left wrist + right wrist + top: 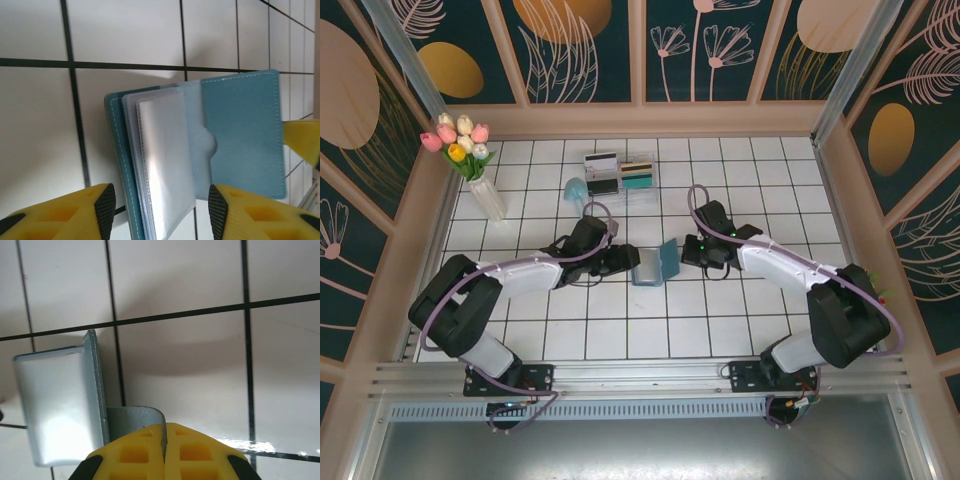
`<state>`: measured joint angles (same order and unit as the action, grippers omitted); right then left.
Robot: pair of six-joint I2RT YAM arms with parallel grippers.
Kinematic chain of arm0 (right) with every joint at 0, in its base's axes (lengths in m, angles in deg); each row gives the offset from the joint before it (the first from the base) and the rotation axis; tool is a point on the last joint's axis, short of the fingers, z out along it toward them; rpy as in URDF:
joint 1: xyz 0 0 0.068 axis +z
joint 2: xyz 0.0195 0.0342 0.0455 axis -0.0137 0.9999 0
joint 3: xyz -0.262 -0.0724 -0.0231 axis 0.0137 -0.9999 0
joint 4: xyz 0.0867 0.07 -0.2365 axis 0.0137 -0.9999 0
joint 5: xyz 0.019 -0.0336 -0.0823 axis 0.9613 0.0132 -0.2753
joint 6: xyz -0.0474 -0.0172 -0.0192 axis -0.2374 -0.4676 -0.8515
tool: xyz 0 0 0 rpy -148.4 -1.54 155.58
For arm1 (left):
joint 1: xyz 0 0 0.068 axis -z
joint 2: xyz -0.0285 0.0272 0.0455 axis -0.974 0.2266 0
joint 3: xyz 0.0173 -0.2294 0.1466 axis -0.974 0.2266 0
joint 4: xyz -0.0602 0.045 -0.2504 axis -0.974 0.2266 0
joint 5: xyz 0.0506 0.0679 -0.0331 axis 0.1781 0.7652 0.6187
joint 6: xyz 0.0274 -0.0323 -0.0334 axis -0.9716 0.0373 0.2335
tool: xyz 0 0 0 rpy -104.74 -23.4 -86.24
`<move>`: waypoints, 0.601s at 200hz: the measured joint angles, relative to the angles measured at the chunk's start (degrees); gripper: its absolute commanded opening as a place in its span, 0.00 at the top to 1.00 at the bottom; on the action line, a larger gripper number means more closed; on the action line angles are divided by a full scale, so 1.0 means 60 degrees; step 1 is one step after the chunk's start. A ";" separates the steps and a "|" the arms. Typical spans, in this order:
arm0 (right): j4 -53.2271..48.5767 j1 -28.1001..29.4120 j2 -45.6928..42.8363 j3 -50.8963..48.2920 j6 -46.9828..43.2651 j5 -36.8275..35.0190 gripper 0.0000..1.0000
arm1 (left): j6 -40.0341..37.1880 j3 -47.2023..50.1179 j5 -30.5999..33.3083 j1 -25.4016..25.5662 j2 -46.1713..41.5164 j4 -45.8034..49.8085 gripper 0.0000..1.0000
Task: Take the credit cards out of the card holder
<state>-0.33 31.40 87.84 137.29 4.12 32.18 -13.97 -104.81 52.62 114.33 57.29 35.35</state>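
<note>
Card holder [655,263]: open, mid-table on the white tiles, between both grippers.
Left gripper [161,207]: fingers either side of its cover and clear sleeves; whether they pinch, I can't tell.
Right gripper [163,442]: clamped on the other flap.
Cards [638,174]: in the clear box [620,191] further back.

Robotics test cell, staged: a white tiled table [720,330] is boxed in by wood-framed panels [590,50] printed with teal botanical patterns. The left arm [520,275] and right arm [780,262] are bolted to an aluminium rail [640,375] at the near edge. A vase of tulips [470,165] stands far left.
</note>
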 measured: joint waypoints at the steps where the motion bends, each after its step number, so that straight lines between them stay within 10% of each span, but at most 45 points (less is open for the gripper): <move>1: -0.0004 -0.0004 0.0007 0.0000 -0.0004 -0.0007 1.00 | 0.0000 -0.0011 -0.0022 0.0000 0.0015 -0.0018 0.49; 73: -0.0007 -0.0047 0.0244 -0.0124 0.0000 -0.0102 1.00 | 0.0164 -0.0353 -0.0576 0.0015 0.0525 -0.0339 0.62; 120: -0.0011 -0.0047 0.0459 -0.0302 0.0007 -0.0182 1.00 | -0.0350 -0.0586 0.0226 0.0011 0.0433 0.0543 0.53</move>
<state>-0.40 31.12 90.60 135.48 4.16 31.09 -16.07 -108.33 53.97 114.40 59.90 38.61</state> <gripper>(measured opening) 0.069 0.463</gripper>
